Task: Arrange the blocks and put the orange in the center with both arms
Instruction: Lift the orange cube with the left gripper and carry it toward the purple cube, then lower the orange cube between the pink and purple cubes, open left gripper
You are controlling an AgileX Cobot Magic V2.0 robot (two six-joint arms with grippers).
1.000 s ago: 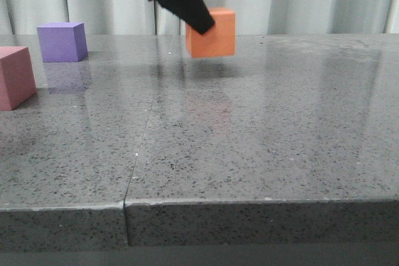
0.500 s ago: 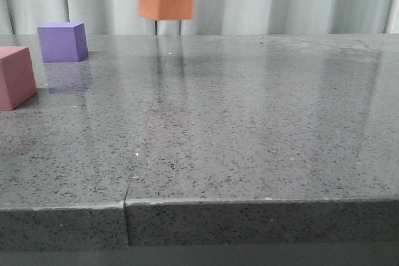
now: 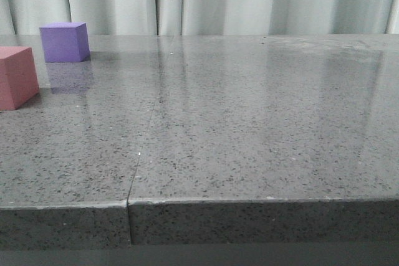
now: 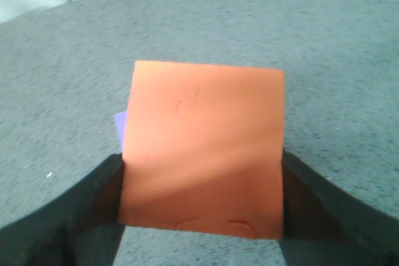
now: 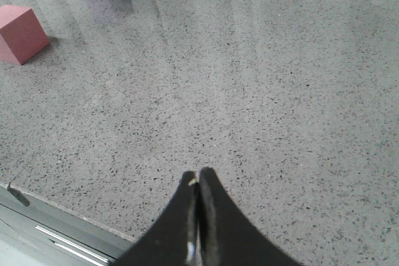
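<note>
Left wrist: left tool (image 4: 201,200) clamps matte orange cube (image 4: 202,147) | right tool (image 5: 198,182) pointed, clenched | speckled table (image 3: 249,123)

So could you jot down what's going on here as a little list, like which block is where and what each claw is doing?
orange block: held off the table between the left gripper fingers
purple block: on the table, far left
pink block: on the table, left edge, nearer than the purple one
right gripper: shut, holding nothing, above bare table
front view: neither arm nor the orange block in sight
</note>
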